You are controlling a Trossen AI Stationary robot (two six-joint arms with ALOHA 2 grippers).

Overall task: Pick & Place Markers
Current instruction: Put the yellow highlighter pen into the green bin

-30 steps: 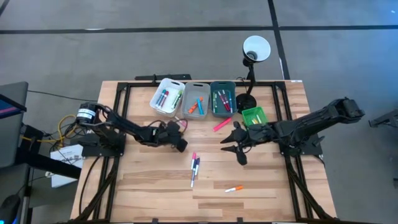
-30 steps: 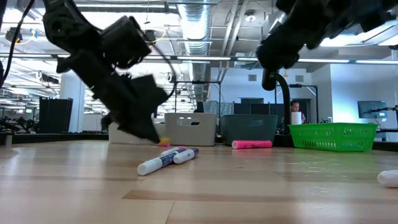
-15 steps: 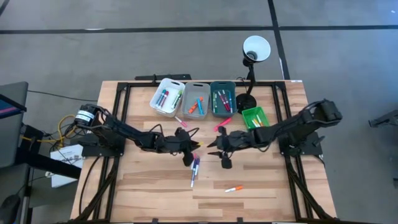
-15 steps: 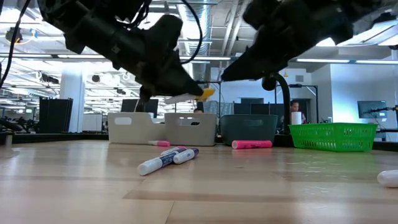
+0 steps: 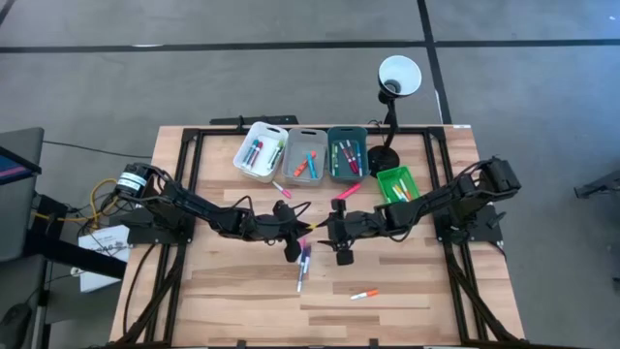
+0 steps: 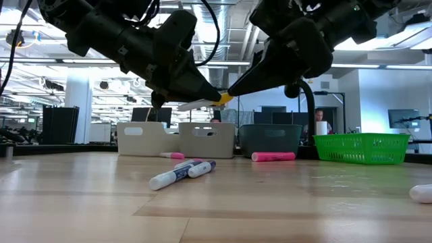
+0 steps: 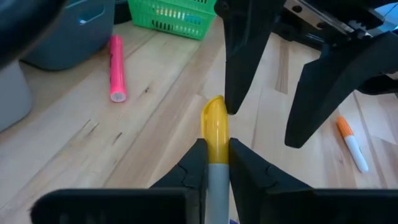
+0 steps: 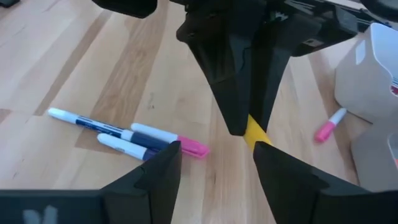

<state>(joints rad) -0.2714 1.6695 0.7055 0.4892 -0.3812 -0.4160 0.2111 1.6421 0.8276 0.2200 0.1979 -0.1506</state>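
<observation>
A marker with a white body and a yellow cap hangs above the table's middle, and my left gripper is shut on it. My right gripper faces it from the table's right and is open. One of its fingers stands right beside the cap's tip. Under the two grippers, three markers with pink, purple and blue lie flat on the wood. An orange marker lies nearer the front edge. A pink marker and a small pink one lie by the bins. My left gripper pinches the marker's white body just behind the yellow cap between its two fingers. The fingers come from the table's left, slanting a little downward, and lie along the marker. It sticks out ahead of them, lifted clear, with the cap toward my right gripper. My right gripper: I cannot tell whether its finger touches the cap's tip.
Along the far edge stand a white bin, a grey bin and a teal bin, each with markers in it. A green basket sits to their right, and a desk lamp stands behind it.
My left gripper has risen from near the table with the yellow-capped marker, gone toward the table's right and tipped up toward level. My right gripper has come down and toward the table's left until its fingers reach the cap.
</observation>
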